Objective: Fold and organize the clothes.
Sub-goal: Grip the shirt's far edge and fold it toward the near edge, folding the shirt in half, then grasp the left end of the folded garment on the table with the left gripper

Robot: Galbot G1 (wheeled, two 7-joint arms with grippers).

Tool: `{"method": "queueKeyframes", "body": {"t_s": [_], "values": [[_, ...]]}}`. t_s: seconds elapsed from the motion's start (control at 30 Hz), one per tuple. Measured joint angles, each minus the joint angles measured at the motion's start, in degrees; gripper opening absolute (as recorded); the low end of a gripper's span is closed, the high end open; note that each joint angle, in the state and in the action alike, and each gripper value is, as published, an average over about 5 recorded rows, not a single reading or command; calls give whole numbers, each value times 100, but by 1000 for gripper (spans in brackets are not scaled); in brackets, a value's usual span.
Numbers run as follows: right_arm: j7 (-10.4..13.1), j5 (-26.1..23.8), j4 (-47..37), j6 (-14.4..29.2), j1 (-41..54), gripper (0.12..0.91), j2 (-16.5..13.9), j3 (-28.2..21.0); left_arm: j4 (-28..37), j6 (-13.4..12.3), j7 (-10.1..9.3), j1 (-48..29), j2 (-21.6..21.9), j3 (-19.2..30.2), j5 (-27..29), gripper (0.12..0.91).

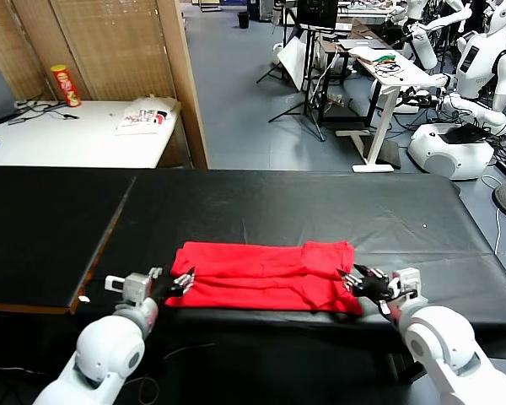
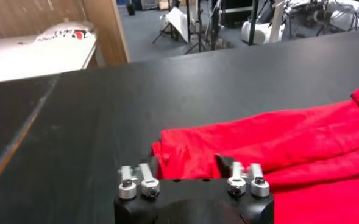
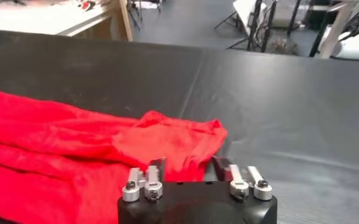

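The red T-shirt (image 1: 266,276) lies near the front edge of the black table (image 1: 278,202), roughly centred between the two arms, folded into a long band running left to right. Judged from the layers visible, at least one lengthwise fold is done: the fabric sits doubled, with a ridge along its length and a second layer showing toward the right end. What is left, as far as I can judge, is to bring the two short ends together into a compact stack and square it up. The left gripper (image 1: 182,280) sits at the band's left end, fingers spread apart on either side of the cloth edge and holding nothing; the left wrist view shows the red hem just beyond the finger bases with no fabric pinched. The right gripper (image 1: 360,283) sits at the right end in the same state, fingers apart and empty, cloth just ahead of them. The shirt is bright, plain red on the side that shows; no print or tag visible. Surface is softly wrinkled, edges not fully aligned, and the right end bunches up in a small raised hump. Cloth looks thin and limp, so it is likely to shift when regrasped.
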Motion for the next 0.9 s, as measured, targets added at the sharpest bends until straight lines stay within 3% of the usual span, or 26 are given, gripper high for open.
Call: {"method": "queueKeyframes", "body": {"t_s": [0.27,0.6,0.67,0.77,0.9], "values": [[150,-510,-853,346,737,798,635,-310,549,-1,-6,-593,-206,73,-162,798],[70,-735,-1550,511,870,794,1183,-364,1563,-116,18,-1210,-544,223,-432,798],[34,-823,-1631,571,859,767,1283,-360,1707,-174,12,-1280,-606,225,-425,798],[12,-927,-1728,648,851,664,1420,-358,1887,-251,4,-1357,-695,212,-455,766],[9,-1075,-1840,803,848,446,1580,-359,2031,-345,1,-1385,-797,189,-506,575]]}}
